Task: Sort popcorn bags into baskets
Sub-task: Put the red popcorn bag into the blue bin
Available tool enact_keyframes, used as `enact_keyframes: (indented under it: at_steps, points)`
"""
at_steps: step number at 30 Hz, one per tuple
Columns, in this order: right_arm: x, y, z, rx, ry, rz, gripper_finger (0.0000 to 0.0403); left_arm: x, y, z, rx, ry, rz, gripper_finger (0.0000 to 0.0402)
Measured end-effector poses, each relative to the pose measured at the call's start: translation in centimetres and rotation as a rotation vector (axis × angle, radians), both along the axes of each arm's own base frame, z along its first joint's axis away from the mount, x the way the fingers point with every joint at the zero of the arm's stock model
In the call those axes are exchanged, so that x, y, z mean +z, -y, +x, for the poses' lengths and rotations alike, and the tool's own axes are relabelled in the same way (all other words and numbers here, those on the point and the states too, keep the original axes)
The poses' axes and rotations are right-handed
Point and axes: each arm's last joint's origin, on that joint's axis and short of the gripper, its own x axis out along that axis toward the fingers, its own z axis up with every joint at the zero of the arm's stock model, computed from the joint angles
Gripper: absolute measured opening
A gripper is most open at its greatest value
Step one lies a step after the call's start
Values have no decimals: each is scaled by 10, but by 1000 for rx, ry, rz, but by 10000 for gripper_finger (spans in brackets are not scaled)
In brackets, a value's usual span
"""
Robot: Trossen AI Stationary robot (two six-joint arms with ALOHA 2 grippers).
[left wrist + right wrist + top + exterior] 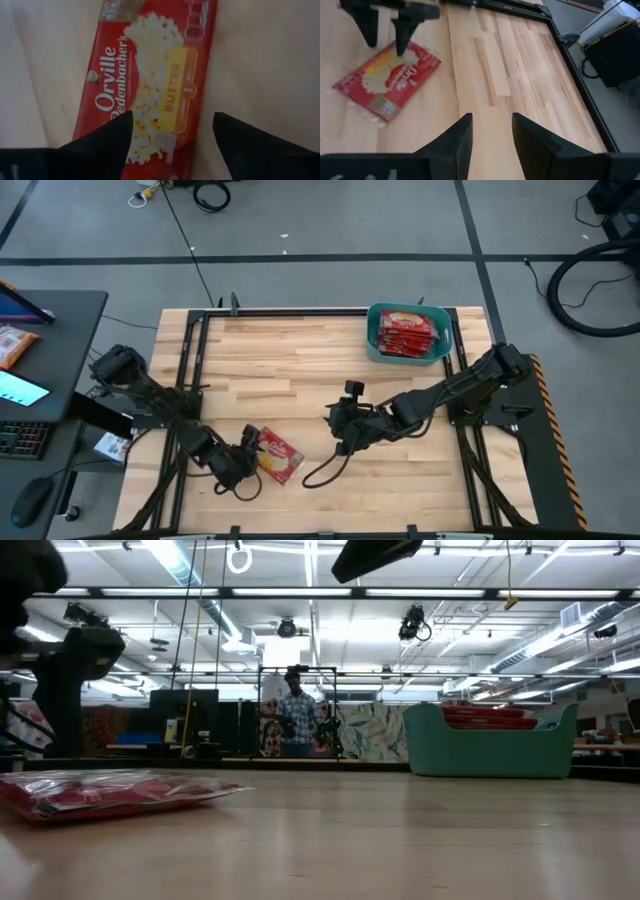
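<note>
One red popcorn bag [279,455] lies flat on the wood near the table's near edge; it also shows in the low view [110,790] and the right wrist view [387,82]. My left gripper [248,461] hangs over it, open. In the left wrist view the bag [150,85] lies beneath my left gripper [172,135]. The teal basket [375,345] stands at the far right corner with several red bags [408,332] stacked in it. My right gripper [492,130] is open over bare wood near the table's middle [338,422]. My left gripper comes at the popcorn bag from above, pointing down, fingers open. One fingertip [401,47] stands over the bag and the other [371,40] beside it. I cannot tell whether either touches the bag, which lies flat on the table.
A black cable [320,472] loops on the wood below my right arm. Black frame rails [195,350] run along the table's sides. A desk on the left holds an orange packet [15,345], a keyboard and a mouse. A person [295,720] stands far behind the table.
</note>
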Motion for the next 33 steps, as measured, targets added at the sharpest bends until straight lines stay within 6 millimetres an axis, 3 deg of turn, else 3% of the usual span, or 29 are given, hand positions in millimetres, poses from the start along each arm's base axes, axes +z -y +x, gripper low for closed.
enact_keyframes:
  at_steps: [5, 9, 20, 26, 33]
  points:
    - [2, -3, 2, 24, 28, 36, 142, -12, 1, -1, -6, -23, 115, 274]
    - [3, -7, 5, 79, 44, 103, 142, -17, 1, -1, -1, -40, 143, 237]
    - [4, -12, 5, 117, 55, 89, 142, -15, -2, -1, 29, -4, 152, 16]
    - [1, -13, 9, 110, 65, 66, 142, 15, -9, 24, 162, 66, -27, 13]
    - [-28, -27, 28, 178, 42, -1, 142, 38, -33, 55, 266, 46, -174, 11]
